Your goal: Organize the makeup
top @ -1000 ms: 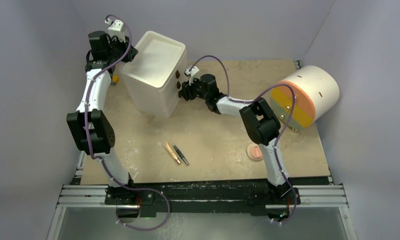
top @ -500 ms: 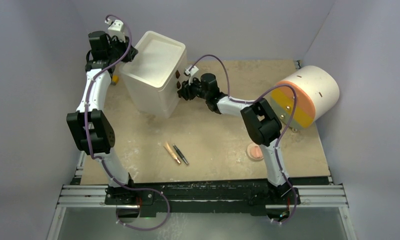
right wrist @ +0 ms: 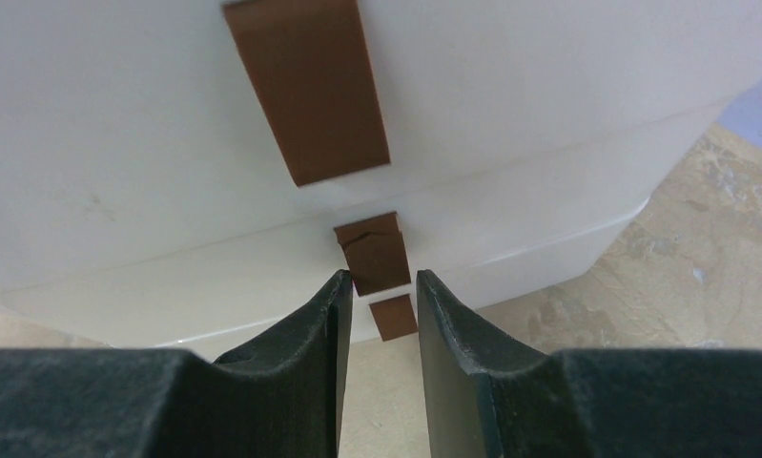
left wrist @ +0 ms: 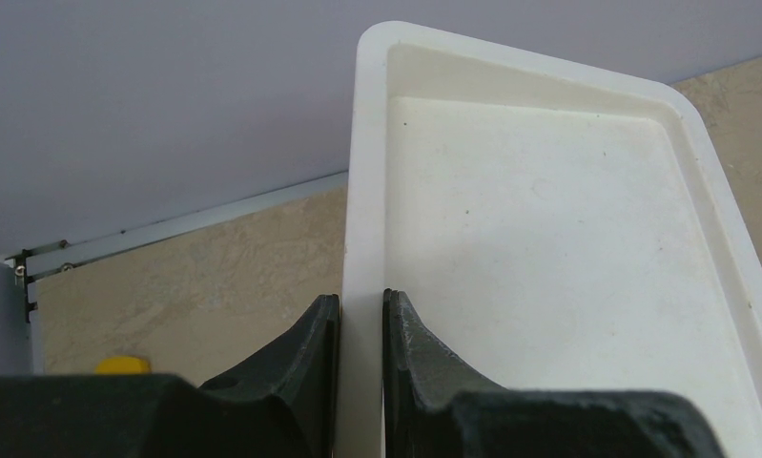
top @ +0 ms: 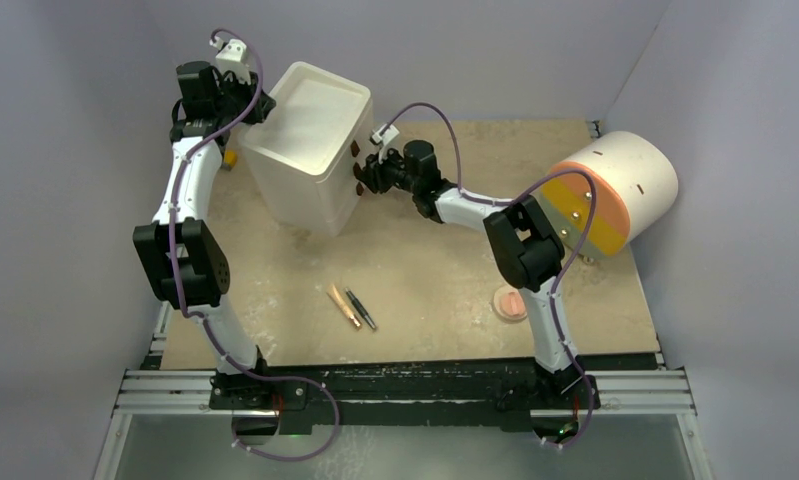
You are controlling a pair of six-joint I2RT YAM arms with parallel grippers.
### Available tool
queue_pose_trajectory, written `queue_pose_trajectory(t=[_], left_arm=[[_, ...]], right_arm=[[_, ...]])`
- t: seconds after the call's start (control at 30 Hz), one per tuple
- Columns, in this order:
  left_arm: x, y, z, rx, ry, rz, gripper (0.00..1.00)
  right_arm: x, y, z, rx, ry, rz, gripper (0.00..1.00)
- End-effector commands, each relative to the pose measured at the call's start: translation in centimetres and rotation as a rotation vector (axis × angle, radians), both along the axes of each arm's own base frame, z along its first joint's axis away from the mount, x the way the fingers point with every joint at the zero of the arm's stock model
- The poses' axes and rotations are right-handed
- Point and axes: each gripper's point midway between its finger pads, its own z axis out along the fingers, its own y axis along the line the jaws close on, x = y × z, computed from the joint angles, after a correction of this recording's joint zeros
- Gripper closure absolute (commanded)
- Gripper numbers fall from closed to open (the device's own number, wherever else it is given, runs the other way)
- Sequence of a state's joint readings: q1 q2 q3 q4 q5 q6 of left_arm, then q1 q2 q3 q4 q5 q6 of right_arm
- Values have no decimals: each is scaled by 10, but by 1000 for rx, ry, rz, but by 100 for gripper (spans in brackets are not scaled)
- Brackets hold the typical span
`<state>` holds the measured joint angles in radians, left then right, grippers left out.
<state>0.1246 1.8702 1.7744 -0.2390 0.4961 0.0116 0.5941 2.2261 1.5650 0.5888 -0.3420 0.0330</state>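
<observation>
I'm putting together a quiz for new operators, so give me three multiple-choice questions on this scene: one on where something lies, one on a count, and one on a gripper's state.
1. Where do the tan pencil and dark pencil lie?
A on a shelf; B on the table, towards its front edge; C in a cup.
2. How many brown handles show on the cabinet front?
A one; B three; C five.
3. What is the left gripper doing?
A holding a pencil; B hanging wide open over the table; C clamped on the cabinet's top rim.

Answers:
1. B, they lie side by side on bare tabletop.
2. B, the right wrist view shows three in a row.
3. C, its fingers press on either side of the rim.
</observation>
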Motion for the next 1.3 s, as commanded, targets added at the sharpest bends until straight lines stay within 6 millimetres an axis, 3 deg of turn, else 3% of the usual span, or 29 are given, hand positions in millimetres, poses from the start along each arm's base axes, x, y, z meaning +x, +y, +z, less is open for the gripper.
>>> queue_pose_trajectory(t=[0.0,0.17,0.27,0.5,0.63,0.97,1.27], left_arm=[[-18,-31,-79,-52,269,-60,100],[-18,-31,-79,-52,269,-61,100],[-18,-31,-79,-52,269,-61,100],[-18,-30,-80,-51,274,-58,100],[-18,-30,-80,-51,274,-59,100],[-19,-31,-79,-52,273,-60,100],[-19,-30,-80,-50,276,-55,100]], right_arm=[[2,7,68,77,-117,39,66],[2,10,73,84,-114,50,67],[3,12,70,83,-104,54,74],[6,15,64,74,-84,57,99],[7,10,59,58,-77,36,100],[5,-42,44,75,-8,-87,100],[-6,-83,45,30,-20,-226,100]])
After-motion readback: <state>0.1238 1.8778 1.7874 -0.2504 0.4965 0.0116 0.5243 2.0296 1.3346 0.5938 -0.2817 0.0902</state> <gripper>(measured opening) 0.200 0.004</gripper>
